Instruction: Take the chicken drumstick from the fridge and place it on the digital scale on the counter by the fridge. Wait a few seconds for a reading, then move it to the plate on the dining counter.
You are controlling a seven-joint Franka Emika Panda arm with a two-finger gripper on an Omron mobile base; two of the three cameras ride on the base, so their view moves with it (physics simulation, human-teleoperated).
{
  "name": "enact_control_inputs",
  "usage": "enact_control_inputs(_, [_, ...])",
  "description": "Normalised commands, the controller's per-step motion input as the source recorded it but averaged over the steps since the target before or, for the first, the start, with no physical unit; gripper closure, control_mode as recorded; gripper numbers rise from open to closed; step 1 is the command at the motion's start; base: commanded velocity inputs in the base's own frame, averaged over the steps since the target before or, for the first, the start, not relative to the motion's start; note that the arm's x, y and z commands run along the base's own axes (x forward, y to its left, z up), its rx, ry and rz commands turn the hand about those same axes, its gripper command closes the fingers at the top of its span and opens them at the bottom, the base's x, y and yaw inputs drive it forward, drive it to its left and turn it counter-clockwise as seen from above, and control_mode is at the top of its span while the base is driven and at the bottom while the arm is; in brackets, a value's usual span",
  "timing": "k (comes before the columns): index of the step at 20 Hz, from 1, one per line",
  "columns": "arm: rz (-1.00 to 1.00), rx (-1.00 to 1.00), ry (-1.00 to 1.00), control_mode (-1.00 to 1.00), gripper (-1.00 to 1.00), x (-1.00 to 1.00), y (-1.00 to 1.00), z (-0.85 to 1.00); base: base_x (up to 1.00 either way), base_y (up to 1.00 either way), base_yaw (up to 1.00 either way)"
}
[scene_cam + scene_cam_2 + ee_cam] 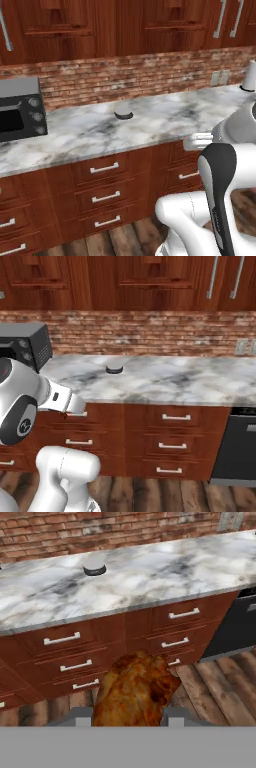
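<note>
A: Meanwhile, what does the hand (130,719) carry?

B: Its fingers sit closed against a drumstick (135,689), brown and glistening, which juts out between the two tips in the hand view. It hangs over the wood floor (220,677), in front of the drawers (75,657) and well short of the table (150,572).

A: And on the table?

B: A small dark round scale (123,114) rests on the marble, out in the open and well back from the front edge. A black microwave (20,112) stands at the left end, against the brick wall (130,75). A white object (249,77) stands at the far right in the left base view; what it is cannot be told.

A: Anything beside the drawers?

B: A black appliance front (235,446) adjoins them on the right, under the same marble top. Wooden cabinets (135,281) hang above.
</note>
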Motion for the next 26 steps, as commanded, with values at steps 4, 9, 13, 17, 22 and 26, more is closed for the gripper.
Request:
enact_control_inputs(4, [0.0,0.0,0.0,1.0,1.0,0.0,0.0,0.0,0.99,-0.53,0.67])
enact_control_inputs(9, [0.0,0.0,0.0,1.0,1.0,0.0,0.0,0.0,0.86,-0.49,0.5])
enact_control_inputs(13, [0.0,0.0,0.0,1.0,1.0,0.0,0.0,0.0,0.76,-0.34,0.2])
enact_control_inputs(17, [0.0,0.0,0.0,1.0,1.0,0.0,0.0,0.0,0.59,0.0,0.0])
enact_control_inputs(22, [0.0,0.0,0.0,1.0,1.0,0.0,0.0,0.0,0.43,0.0,0.0])
enact_control_inputs(26, [0.0,0.0,0.0,-1.0,1.0,0.33,-0.03,-0.35,0.11,0.0,0.0])
